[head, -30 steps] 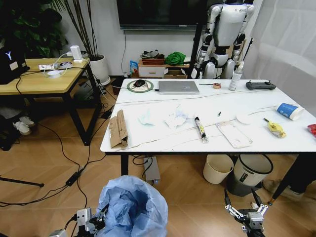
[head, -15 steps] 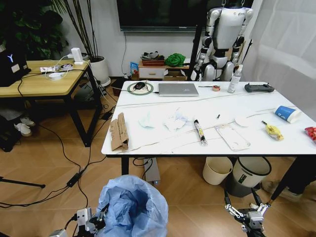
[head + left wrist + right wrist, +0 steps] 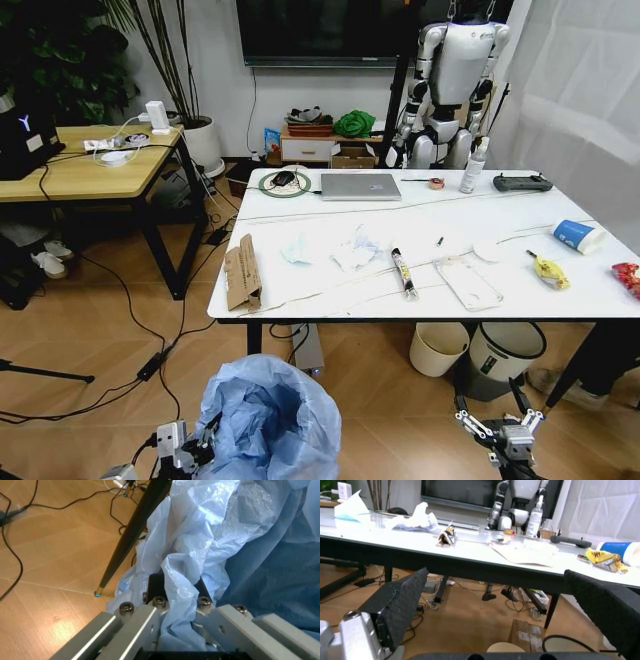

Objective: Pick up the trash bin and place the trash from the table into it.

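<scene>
- A closed silver laptop lies near the far edge of the surface.
- A black controller sits at the far right corner.
- A white spray bottle stands upright between them.
- A cream bucket stands on the floor just beside a white bin with a black rim.
- A light wooden desk stands well to the left.

The bin wears a light-blue translucent liner, and the table is white with thin dark veins and black legs. On it lie a brown cardboard, white tissues, a black tube, a blue cup and what looks like a yellow wrapper.
</scene>
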### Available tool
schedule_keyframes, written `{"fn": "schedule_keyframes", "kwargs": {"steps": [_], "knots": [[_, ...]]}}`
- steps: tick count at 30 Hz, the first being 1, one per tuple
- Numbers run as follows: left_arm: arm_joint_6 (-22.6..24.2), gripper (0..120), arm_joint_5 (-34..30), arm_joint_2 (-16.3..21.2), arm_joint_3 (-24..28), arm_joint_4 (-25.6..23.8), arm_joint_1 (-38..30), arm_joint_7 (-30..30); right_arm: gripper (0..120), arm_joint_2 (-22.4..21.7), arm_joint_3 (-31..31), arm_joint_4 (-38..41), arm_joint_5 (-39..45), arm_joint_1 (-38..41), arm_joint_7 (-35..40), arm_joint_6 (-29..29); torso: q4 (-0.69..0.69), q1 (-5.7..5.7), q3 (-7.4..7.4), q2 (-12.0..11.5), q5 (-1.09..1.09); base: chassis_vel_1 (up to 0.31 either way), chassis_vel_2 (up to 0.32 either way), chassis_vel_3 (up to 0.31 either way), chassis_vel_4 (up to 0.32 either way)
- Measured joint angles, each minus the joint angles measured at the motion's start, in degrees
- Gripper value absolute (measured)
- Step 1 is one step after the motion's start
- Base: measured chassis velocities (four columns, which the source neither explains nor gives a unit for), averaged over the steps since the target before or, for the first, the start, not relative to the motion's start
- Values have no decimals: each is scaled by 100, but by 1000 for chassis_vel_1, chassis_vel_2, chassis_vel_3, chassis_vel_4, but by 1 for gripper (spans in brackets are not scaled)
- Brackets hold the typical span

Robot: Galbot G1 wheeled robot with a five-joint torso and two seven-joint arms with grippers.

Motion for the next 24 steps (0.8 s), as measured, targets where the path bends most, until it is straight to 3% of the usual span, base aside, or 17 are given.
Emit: {"fn": "schedule_keyframes", "kwargs": {"steps": [16, 24], "knots": [[-67, 0, 14, 26, 27, -114, 45, 22, 100, 0, -10, -30, 2, 1, 0, -6, 0, 224, 264, 489, 0, 0, 0, 0, 0], [-172, 0, 384, 58, 43, -130, 52, 24, 100, 0, -10, -48, -1, 17, -1, -11, 0, 360, 433, 793, 0, 0, 0, 0, 0]]}}
